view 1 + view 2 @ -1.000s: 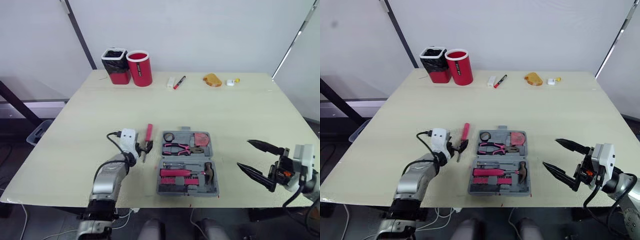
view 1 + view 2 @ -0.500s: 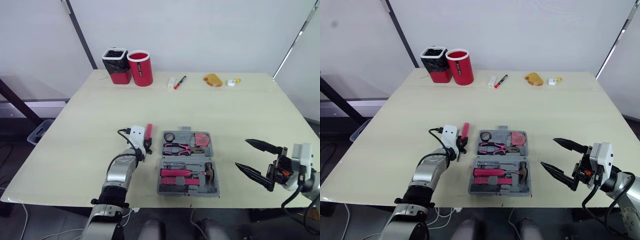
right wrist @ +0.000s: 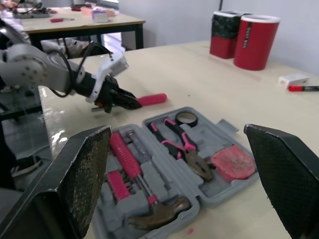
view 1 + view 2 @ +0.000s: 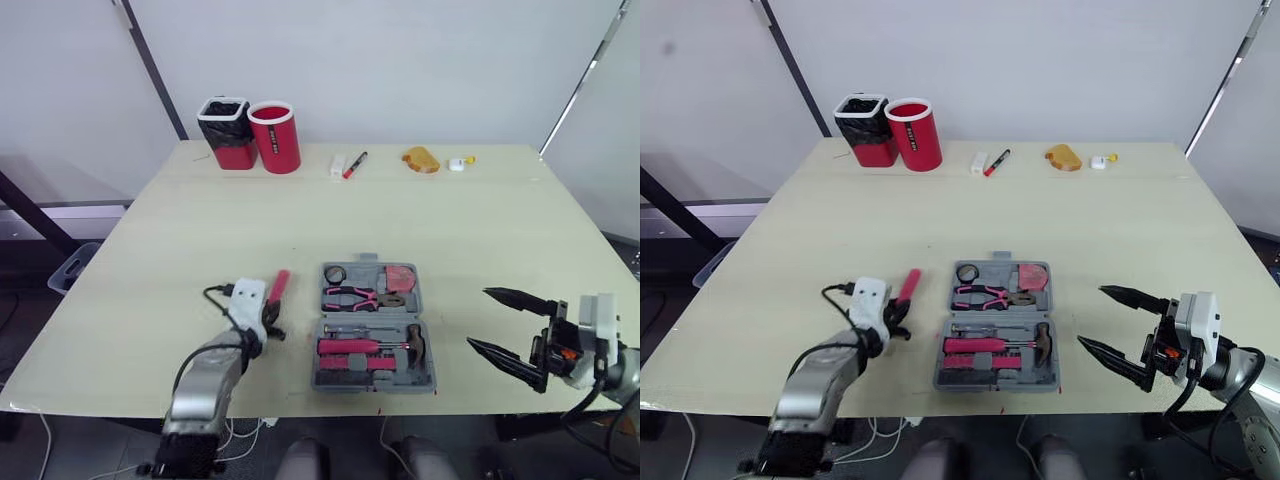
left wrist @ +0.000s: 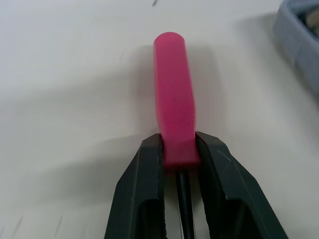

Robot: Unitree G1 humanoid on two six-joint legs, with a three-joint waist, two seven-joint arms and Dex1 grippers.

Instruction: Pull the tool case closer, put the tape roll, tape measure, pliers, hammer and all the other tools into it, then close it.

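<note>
In the lower left of the left eye view, the left gripper (image 4: 270,322) has its jaws clamped on the base of the pink-handled screwdriver (image 5: 174,109). The handle juts out beyond the fingertips, just left of the open tool case (image 4: 426,372) on the table (image 4: 450,230). At lower right, the right gripper (image 4: 478,318) holds its jaws wide apart, well away from the case.
</note>
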